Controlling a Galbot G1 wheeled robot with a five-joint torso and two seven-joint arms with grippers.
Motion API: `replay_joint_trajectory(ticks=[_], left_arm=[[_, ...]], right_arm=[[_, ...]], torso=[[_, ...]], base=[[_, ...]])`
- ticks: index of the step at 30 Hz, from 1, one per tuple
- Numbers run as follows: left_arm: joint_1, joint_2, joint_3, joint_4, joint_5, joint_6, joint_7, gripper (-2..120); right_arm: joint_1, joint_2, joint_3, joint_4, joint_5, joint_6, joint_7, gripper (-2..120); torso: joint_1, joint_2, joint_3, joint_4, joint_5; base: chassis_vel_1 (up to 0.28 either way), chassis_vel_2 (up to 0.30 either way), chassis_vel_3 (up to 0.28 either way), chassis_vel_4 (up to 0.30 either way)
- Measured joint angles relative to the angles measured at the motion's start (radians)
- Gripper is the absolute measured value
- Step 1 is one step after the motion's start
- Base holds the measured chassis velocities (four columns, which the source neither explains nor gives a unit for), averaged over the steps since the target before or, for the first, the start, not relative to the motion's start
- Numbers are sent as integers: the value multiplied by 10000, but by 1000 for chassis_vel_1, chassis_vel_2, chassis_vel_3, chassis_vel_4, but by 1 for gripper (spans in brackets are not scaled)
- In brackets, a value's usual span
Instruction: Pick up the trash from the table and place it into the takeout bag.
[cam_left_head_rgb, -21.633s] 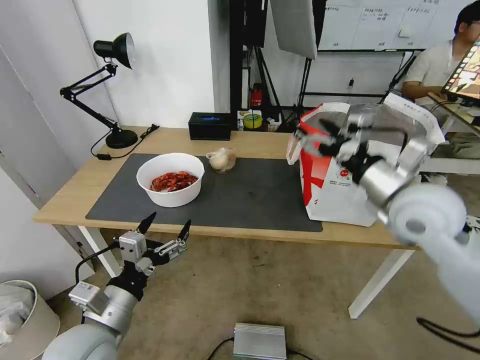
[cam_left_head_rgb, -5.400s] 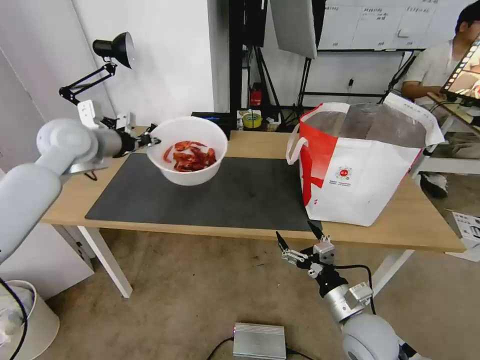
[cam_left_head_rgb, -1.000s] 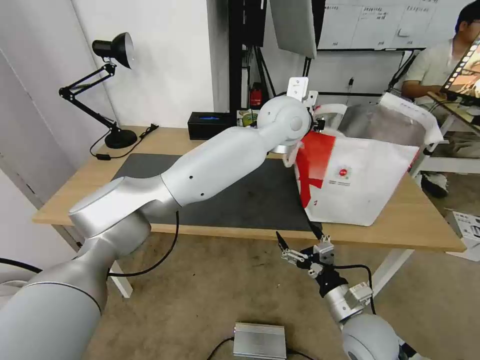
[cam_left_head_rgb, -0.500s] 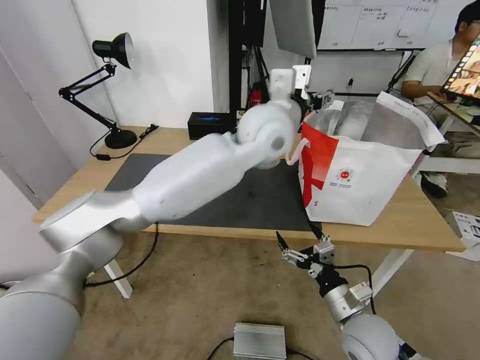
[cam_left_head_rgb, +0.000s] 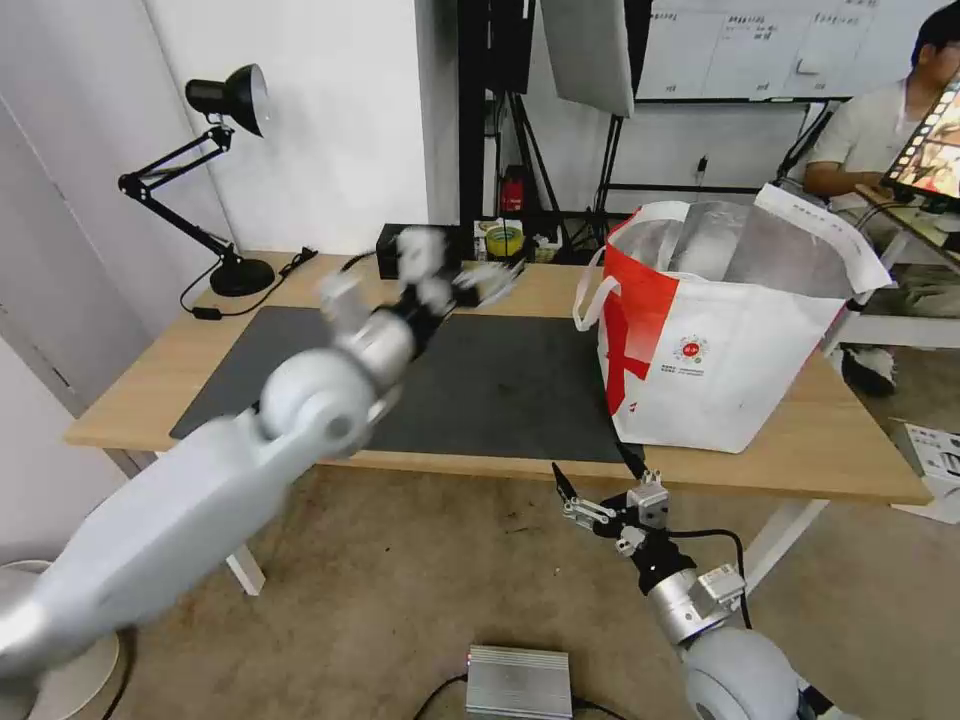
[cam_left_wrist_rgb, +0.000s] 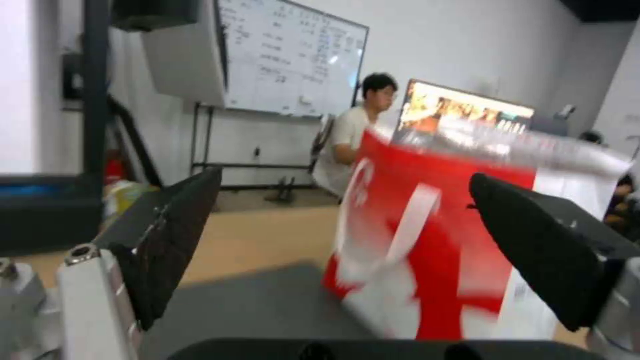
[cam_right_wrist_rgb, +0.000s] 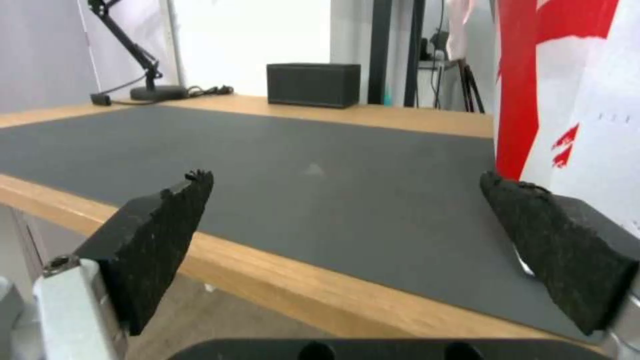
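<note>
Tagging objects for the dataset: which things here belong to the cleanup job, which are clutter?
Job:
takeout bag
table
left pincer, open, above the mat
right pincer, open, in front of the table's front edge

Clutter:
desk lamp
black box
tape roll

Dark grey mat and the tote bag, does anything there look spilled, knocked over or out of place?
Nothing stands out. The large white-and-red tote bag stands upright on the light wood table, mouth open, and no spill shows on the dark grey mat. The left gripper is above the mat, jaws open and empty.
</note>
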Motion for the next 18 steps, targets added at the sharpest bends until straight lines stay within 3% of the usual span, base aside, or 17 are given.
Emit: replay_joint_trajectory(ticks=[1,4,7,12,13,18], left_arm=[[0,0,0,0,0,0,0,100],[2470,252,-1674,-460,1118,-506,576,100],[3368,196,-2312,-528,1792,-837,609,100],[4636,-286,-3254,-437,2709,-1283,632,100],[5386,-647,-3676,-321,3156,-1517,766,100],[6546,-1206,-4243,-122,3833,-1894,964,100]], right_arm=[[0,0,0,0,0,0,0,100],[-1,0,-1,0,0,0,0,100],[0,0,-2,0,0,0,-2,100],[-1,1,-2,0,0,0,-1,100],[0,1,-1,0,0,0,-1,100],[-1,1,-2,0,0,0,0,100]], torso=[[0,0,0,0,0],[0,0,0,-1,-3],[0,1,-1,-2,10],[0,1,0,-5,7],[1,1,-1,-5,4],[1,1,-1,-2,3]], base=[[0,0,0,0],[0,0,0,0],[0,0,0,0],[0,0,0,0],[0,0,0,0],[0,0,0,0]])
